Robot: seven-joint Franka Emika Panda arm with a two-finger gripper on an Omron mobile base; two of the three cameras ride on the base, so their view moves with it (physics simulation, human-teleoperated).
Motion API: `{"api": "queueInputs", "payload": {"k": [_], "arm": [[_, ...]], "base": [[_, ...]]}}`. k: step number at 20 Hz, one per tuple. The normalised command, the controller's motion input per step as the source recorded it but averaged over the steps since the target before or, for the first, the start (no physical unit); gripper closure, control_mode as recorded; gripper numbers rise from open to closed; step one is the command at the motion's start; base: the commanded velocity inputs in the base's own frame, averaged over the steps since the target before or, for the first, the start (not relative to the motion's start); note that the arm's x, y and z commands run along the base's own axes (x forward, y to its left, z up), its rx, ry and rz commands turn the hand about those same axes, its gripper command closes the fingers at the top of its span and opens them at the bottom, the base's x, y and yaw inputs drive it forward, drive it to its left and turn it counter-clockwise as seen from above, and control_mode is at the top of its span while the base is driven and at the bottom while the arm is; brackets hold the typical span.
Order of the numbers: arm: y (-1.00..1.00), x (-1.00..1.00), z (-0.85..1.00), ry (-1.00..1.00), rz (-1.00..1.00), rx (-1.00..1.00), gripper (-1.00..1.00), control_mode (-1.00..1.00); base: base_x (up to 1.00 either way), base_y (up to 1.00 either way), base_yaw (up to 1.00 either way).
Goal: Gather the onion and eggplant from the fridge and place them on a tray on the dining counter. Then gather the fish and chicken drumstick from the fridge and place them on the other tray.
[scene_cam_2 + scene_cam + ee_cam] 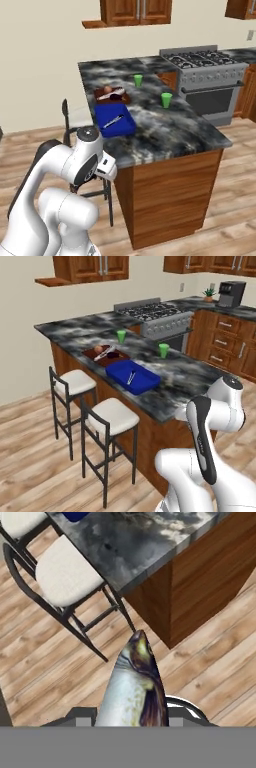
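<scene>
The onion point(99, 349) and eggplant point(113, 355) already lie on the far brown tray point(91, 353), something pale rests in the near blue tray point(142, 385), and the gripper point(131, 717), clenched on the fish point(134, 687), hangs beside the counter point(170, 393).

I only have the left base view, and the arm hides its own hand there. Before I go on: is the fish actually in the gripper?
Observer: Yes. In the hand view the fish sticks out of the gripper, pointing towards the floor beside the dining counter.
Operator: Is the blue tray ahead of the hand?
Observer: Roughly. The hand view catches a corner of the blue tray at its top edge, on the counter beyond a white stool.
</scene>
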Motion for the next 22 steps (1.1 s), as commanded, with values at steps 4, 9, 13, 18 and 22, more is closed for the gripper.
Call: {"api": "queueInputs", "payload": {"k": [4, 9, 13, 18, 22], "arm": [[0.00, 0.00, 0.00, 0.00, 0.00, 0.00, 1.00, 1.00], [0.00, 0.00, 0.00, 0.00, 0.00, 0.00, 1.00, 1.00], [0.00, 0.00, 0.00, 0.00, 0.00, 0.00, 1.00, 1.00], [0.00, 0.00, 0.00, 0.00, 0.00, 0.00, 1.00, 1.00], [0.00, 0.00, 0.00, 0.00, 0.00, 0.00, 1.00, 1.00]], "base": [[0.25, 0.49, -0.30], [0.18, 0.50, -0.26], [0.20, 0.44, -0.25], [0.19, 0.43, -0.25], [0.15, 0.42, -0.23]]}}
